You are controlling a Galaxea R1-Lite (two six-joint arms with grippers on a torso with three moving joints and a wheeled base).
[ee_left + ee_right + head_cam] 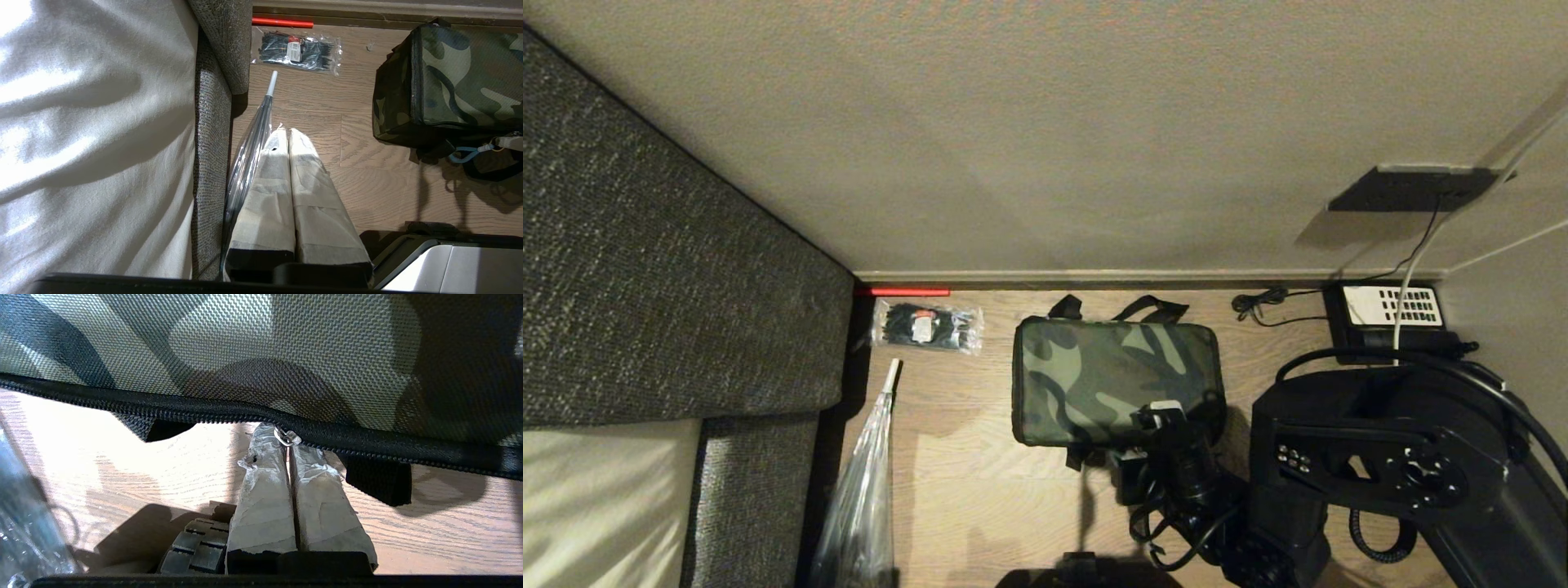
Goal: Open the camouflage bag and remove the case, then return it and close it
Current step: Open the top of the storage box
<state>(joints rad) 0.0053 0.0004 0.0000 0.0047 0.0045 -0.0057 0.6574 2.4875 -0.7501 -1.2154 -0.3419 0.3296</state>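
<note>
A: Biggest first — where does the camouflage bag [1116,382] sit?

B: On the wooden floor [980,490], near the wall, with a grey sofa [670,269] well off to the robot's left. Its lid lies flat and the zipper [204,410] reads as closed along the edge that shows.

A: So nothing is done yet?

B: That's my judgement. Opening, taking out the case, returning it and zipping up are all left. The case itself isn't visible; presumably it's inside.

A: And the arms?

B: The right gripper [288,451] is at the bag's near edge, its taped fingers [265,490] pressed together right at the small metal zipper ring [287,438] — whether they actually pinch it, I can't say. The left gripper [288,136] hangs parked beside the sofa, jaws pressed together on nothing.

A: Anything smaller?

B: A clear packet of black ties [927,325] and a telephone [1391,314] by the wall.
</note>
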